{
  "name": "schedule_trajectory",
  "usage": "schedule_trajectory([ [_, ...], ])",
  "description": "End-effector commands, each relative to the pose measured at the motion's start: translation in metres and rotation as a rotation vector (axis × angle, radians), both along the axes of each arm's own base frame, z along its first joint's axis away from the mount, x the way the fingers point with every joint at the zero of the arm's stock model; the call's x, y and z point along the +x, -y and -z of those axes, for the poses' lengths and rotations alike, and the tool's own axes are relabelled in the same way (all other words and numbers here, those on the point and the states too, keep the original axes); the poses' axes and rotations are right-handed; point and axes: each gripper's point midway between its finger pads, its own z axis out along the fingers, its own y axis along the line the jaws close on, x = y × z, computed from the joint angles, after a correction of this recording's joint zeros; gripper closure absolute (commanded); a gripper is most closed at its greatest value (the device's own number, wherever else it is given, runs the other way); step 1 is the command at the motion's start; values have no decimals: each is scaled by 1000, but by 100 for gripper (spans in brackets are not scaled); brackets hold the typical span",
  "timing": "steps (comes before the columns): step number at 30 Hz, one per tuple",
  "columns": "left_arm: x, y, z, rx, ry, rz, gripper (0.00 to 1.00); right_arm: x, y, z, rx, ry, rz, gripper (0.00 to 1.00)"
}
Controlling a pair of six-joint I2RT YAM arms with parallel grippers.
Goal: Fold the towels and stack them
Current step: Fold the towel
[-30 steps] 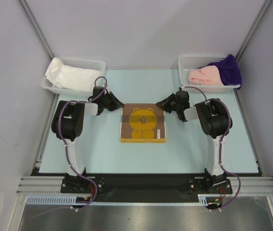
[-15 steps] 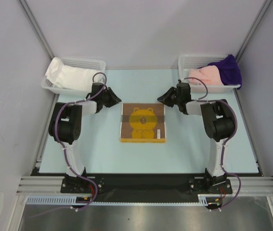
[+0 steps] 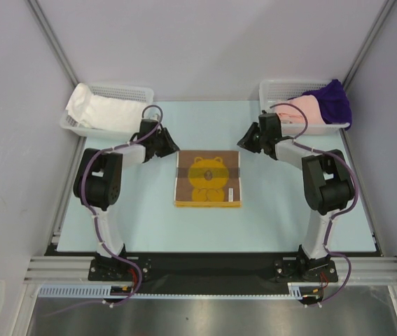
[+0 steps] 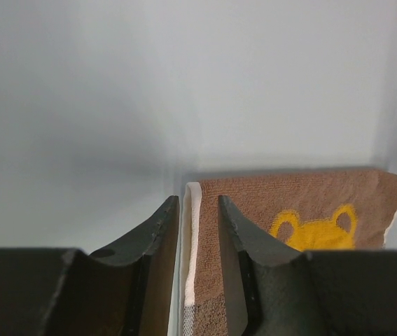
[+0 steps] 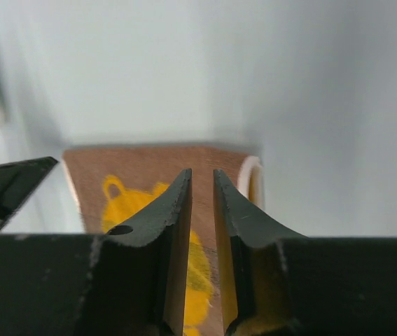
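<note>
A folded brown towel with a yellow bear mark point(image 3: 209, 178) lies flat in the middle of the table. It also shows in the left wrist view point(image 4: 303, 199) and the right wrist view point(image 5: 149, 164). My left gripper point(image 3: 170, 145) hangs just off the towel's far left corner, its jaws a narrow gap apart and empty point(image 4: 198, 199). My right gripper point(image 3: 244, 140) hangs off the far right corner, its jaws slightly apart and empty point(image 5: 202, 171). A white towel point(image 3: 103, 110) lies in the left basket. A pink towel point(image 3: 296, 109) and a purple towel point(image 3: 332, 99) lie in the right basket.
A white mesh basket point(image 3: 136, 91) stands at the back left and another point(image 3: 275, 87) at the back right. Grey walls close in the pale blue table point(image 3: 149, 224) on three sides. The left gripper's tip shows in the right wrist view point(image 5: 9, 185).
The right gripper has drawn back from the brown towel toward the far side. The right one has moved closer to the right basket. The towel has not moved.
</note>
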Motion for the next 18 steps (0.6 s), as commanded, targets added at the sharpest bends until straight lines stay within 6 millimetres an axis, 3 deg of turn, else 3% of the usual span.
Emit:
schedule_trajectory([
  [1,12,2,-10,30,42,13,65,-3,8,7,-96,-20,-21,76],
  [9,13,3,-2,44,20,22,65,3,7,35,-134,-39,-48,70],
  [18,14,9,7,45,1,47,65,12,5,37,-150,-30,-66,67],
])
